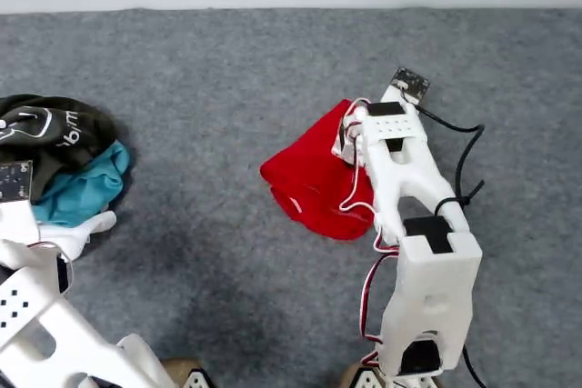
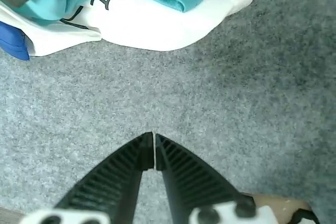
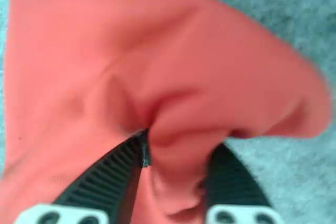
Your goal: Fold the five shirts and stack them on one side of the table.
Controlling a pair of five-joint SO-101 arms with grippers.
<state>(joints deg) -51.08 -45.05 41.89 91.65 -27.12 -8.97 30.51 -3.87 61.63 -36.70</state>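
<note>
Shirts, listed by colour and place.

1. Red shirt (image 1: 314,184): crumpled and unfolded. It lies on the grey table (image 1: 200,79) right of centre, well apart from the other clothes. My right gripper (image 3: 173,153) sits at its right side and has a thick fold of the red cloth pinched between its fingers (image 3: 105,174). The fabric bulges up over both jaws. My right arm (image 1: 427,261) reaches from the near edge of the table out to this shirt, and its wrist covers part of the cloth.

2. Dark shirt (image 1: 50,124): it has white print and is bunched at the left edge of the table, at the far end of a heap.

3. Teal shirt (image 1: 86,188): it touches the dark one on the near side and is draped over the white one.

4. White shirt (image 1: 91,224): it is lowest of the three, with one rounded end poking out from under the teal one.

5. Blue cloth (image 2: 13,43): a small piece shows at the edge of the heap, against the white shirt. I cannot tell whether it is a shirt.

Left gripper (image 2: 155,150): its fingers are closed tip to tip with nothing between them. It is over bare grey surface, near the white shirt but not touching it. My left arm (image 1: 45,315) is at the near-left corner of the table.
</note>
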